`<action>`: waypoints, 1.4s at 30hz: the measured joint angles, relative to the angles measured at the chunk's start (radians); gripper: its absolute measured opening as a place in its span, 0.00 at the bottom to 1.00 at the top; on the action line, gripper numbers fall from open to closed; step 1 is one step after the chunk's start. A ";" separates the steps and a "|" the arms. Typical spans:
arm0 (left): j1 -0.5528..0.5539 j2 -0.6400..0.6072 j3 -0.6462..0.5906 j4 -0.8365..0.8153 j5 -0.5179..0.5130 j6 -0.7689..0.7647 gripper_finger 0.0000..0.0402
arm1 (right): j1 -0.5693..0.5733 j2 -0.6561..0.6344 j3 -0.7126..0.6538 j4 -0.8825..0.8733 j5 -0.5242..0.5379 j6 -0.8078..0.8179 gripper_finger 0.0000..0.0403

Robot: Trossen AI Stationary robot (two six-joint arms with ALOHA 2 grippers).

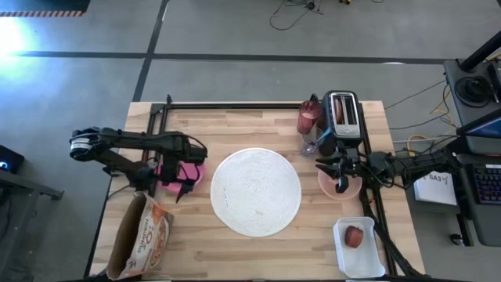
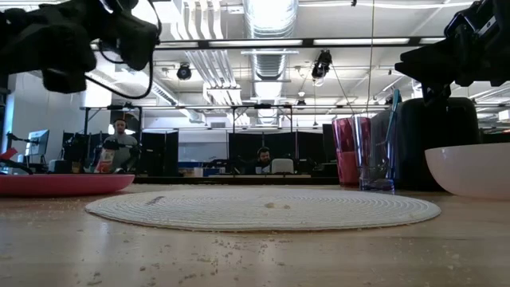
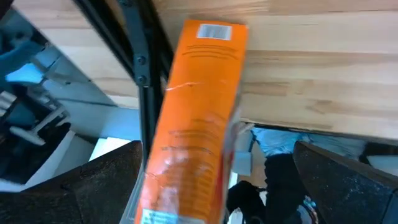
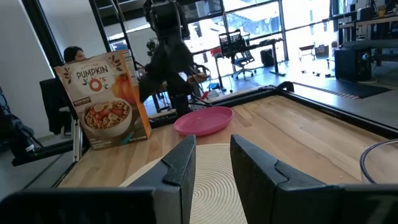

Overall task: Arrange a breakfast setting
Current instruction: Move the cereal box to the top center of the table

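Observation:
The large round white plate (image 1: 256, 192), flat and woven like a mat, lies mid-table. The magenta plate (image 1: 188, 174) rests left of it. My left gripper (image 1: 176, 186) hovers over it, open and empty, and looks down on the orange cereal box (image 3: 199, 106). The peach bowl (image 1: 341, 186) sits right of the white plate. My right gripper (image 1: 342, 180) is above it, open by a narrow gap and empty. The pink tumbler (image 1: 309, 117) and a clear glass holding the teal-handled spoon (image 2: 393, 108) stand at the far right. The red fruit (image 1: 355, 236) lies in a white tray.
A black toaster (image 1: 342, 112) stands at the far right beside the tumbler. The cereal box (image 1: 141, 235) lies at the near left corner. The white tray (image 1: 358, 247) sits at the near right corner. Crumbs lie on the wood near the front edge (image 2: 239, 239).

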 joint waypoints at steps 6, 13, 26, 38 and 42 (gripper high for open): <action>-0.064 0.000 -0.080 0.000 0.126 -0.042 1.00 | 0.000 0.000 0.000 0.000 0.000 0.000 0.23; -0.130 0.011 -0.151 0.000 0.302 -0.044 1.00 | 0.000 0.000 0.000 0.000 0.000 0.000 0.23; -0.149 0.010 -0.154 0.046 0.331 -0.044 0.89 | 0.000 0.000 0.000 0.000 0.000 0.000 0.23; -0.148 0.010 -0.155 0.061 0.327 -0.051 0.40 | 0.000 0.000 0.000 0.000 0.000 0.000 0.23; -0.148 0.010 -0.155 0.064 0.325 -0.064 0.22 | 0.000 0.000 0.000 0.000 0.000 0.000 0.23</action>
